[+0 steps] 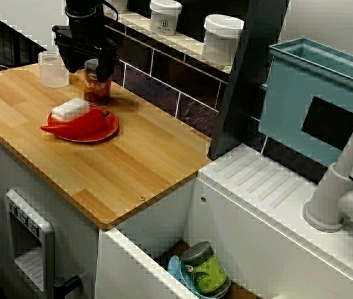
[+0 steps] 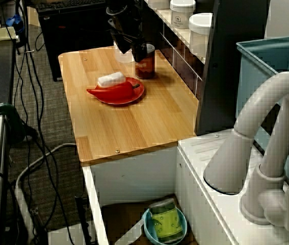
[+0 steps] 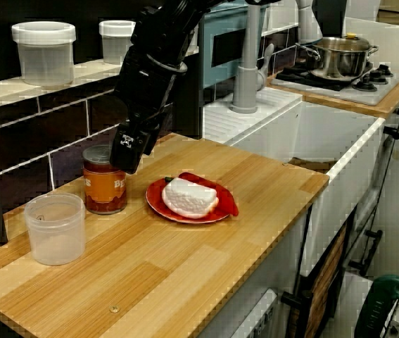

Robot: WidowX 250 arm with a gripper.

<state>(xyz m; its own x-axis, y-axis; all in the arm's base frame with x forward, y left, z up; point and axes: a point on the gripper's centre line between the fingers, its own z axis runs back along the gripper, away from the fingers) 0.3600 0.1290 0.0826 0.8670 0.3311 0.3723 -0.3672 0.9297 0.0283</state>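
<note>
1. In the view along the counter, a black pincer [image 3: 130,160] hangs at the upper edge of a small jar [image 3: 104,184]. The jar stands upright towards the back of the counter, close to the tiled wall. Seen from over the sink, the fingers seem to sit to one side of the lid. I cannot tell whether they are spread or pinching it.
2. The jar has a silvery lid and an orange-red label with pale lettering. The first letter looks like a B, and the rest is too blurred to read.
3. A clear plastic cup [image 3: 56,229] stands upright near the jar, not touching it.
4. On the jar's other side, close by, is a red plate [image 3: 155,201]. On it lie a white lump [image 3: 191,196] and a red pepper [image 2: 114,91], side by side.
5. On a ledge above the tiles stand three white lidded tubs [image 3: 44,53]. One has a small pale label with print too small to read.
6. The counter [image 3: 206,267] is pale wood in long strips, and the wall behind it is dark glossy tile.
7. Past the counter's end is a deep white sink [image 1: 157,215]. At the bottom, a green patterned mug [image 1: 206,269] sits in a blue bowl [image 1: 177,269].
8. Further on come a ribbed drainer, a pale curved tap [image 2: 266,127] and a teal crate [image 1: 301,93].
9. Farthest away, a steel pot [image 3: 336,58] stands on a stove.
10. Black cables [image 2: 37,127] trail over the carpeted floor beside the unit.
</note>
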